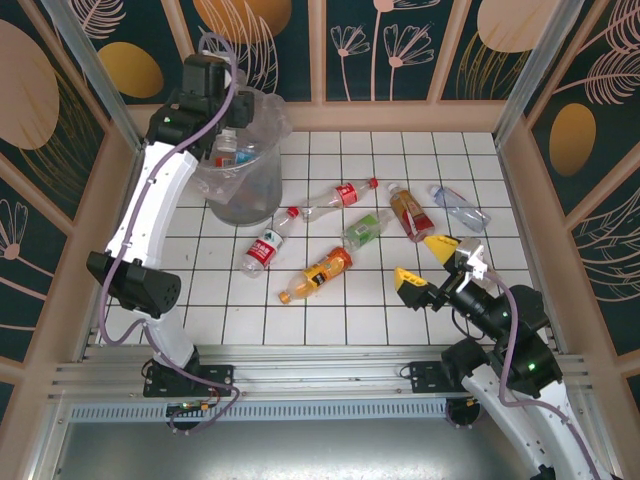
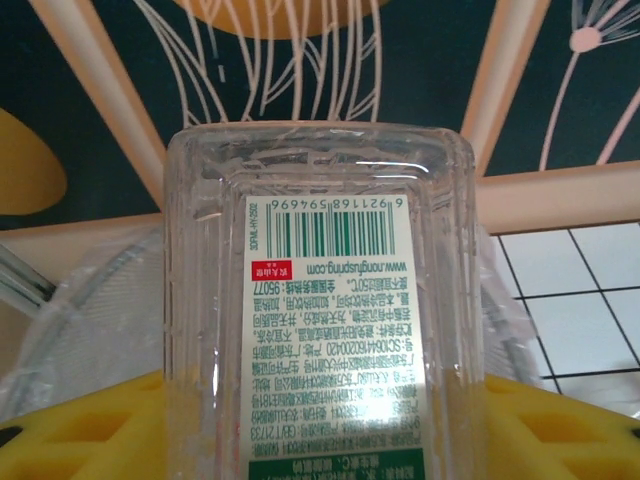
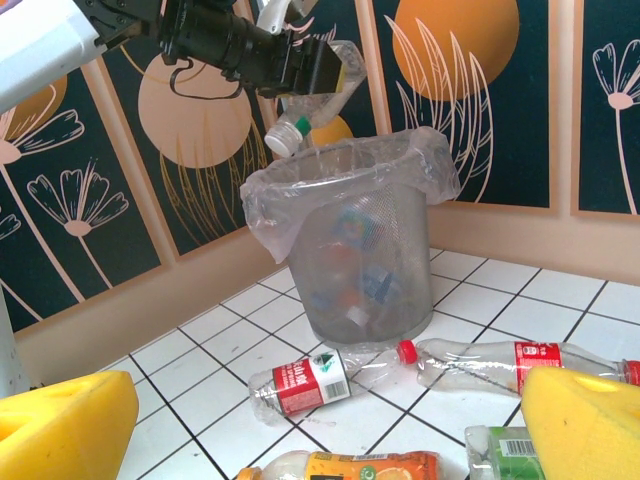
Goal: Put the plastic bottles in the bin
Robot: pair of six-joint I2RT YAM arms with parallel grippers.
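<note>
Tiled table (image 1: 400, 312): left hand (image 3: 318, 78) grips bottle (image 2: 320, 300) over bin (image 3: 345, 262); right hand (image 1: 422, 260) spread.

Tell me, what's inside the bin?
A clear bag lines the bin, with bottles at the bottom, blurry through the mesh. Their number is hidden; from above, the left tool and its bottle block the view.

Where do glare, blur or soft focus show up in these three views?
Left wrist: the held bottle sits close, its label print legible, with a glare patch low on the label; the background is soft. Right wrist: the bin is sharp, the yellow jaws at the bottom corners blurred. Top external: even light, faint shadows, crisp.
</note>
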